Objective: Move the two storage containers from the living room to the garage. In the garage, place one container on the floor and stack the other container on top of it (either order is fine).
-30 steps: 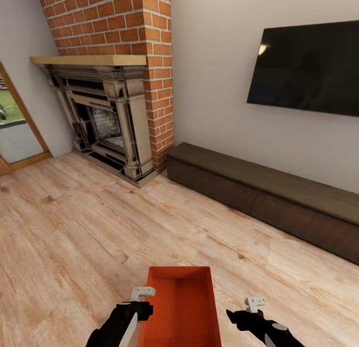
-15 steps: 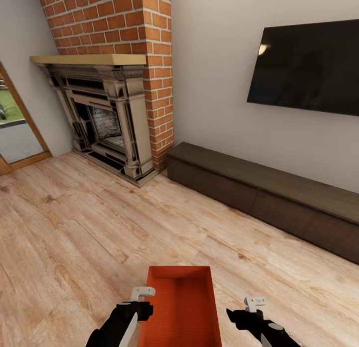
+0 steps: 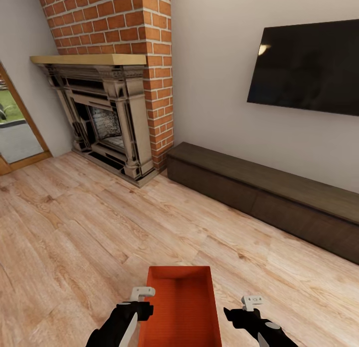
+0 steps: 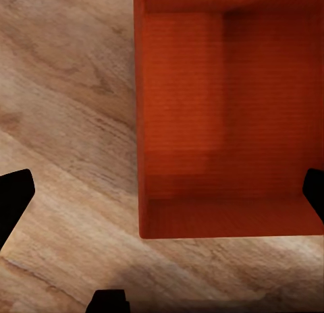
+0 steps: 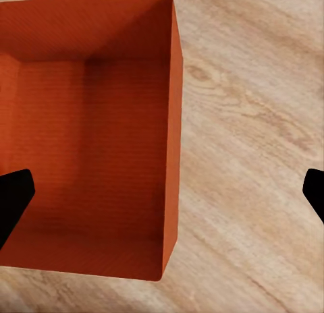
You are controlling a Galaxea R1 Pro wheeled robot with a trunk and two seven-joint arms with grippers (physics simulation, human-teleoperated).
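1. Orange-red box (image 3: 182, 307) sits on the wood floor (image 3: 75, 237), bottom middle of the frame.
2. Left tool (image 3: 141, 293) and right tool (image 3: 252, 302) spread wide beside it, holding nothing.
3. Next, I think: squeeze its walls, lift.

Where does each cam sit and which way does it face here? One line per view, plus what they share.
Head view: on the robot's head, facing forward and down over the wood floor toward the fireplace, TV and low cabinet; both arms, left gripper and right gripper show.
Left wrist view: on the left arm, looking down along its dark fingertips at the storage container.
Right wrist view: on the right arm, looking down past its fingertips into the container.
Shared: all three see the orange-red container and plank floor.
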